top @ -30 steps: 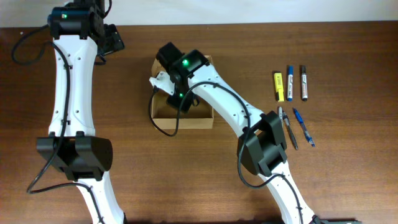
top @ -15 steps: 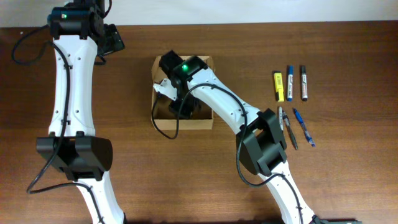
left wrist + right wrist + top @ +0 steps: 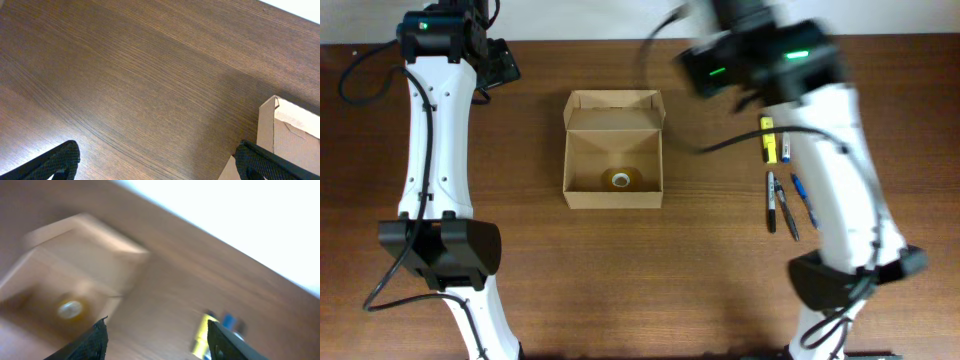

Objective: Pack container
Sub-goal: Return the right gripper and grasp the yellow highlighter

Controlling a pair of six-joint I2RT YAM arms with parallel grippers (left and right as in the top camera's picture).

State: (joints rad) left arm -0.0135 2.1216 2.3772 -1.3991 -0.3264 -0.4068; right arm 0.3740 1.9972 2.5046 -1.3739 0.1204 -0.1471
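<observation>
Overhead: the container (image 3: 614,150) sits on the brown worktop (image 3: 620,270) near the middle, between the two arms. It is open, and its lid flap (image 3: 614,103) is folded back toward the far edge. A roll of tape (image 3: 619,179) lies flat on the box floor, near the wall closest to the arm bases. The left arm (image 3: 430,130) reaches up the left side, and the left claw (image 3: 501,62) hangs at the far left corner, well apart from the box; its opening cannot be read from here. The right arm (image 3: 840,150) stands on the right, its upper end smeared by blur. Beside it lie a yellow highlighter (image 3: 769,140), a blue marker (image 3: 786,150) and several thin pens (image 3: 772,200).

Left wrist: the two black fingertips (image 3: 57,160) sit at opposite edges of the picture – the left claw is spread wide, with nothing between the tips. Bare wood fills the view, and one corner of the container (image 3: 290,135) shows at lower right.

Right wrist: the picture is heavily blurred. The right claw (image 3: 157,340) stands part open and holds nothing. The container shows at left with the pale roll inside, and the highlighter and marker show at right.
</observation>
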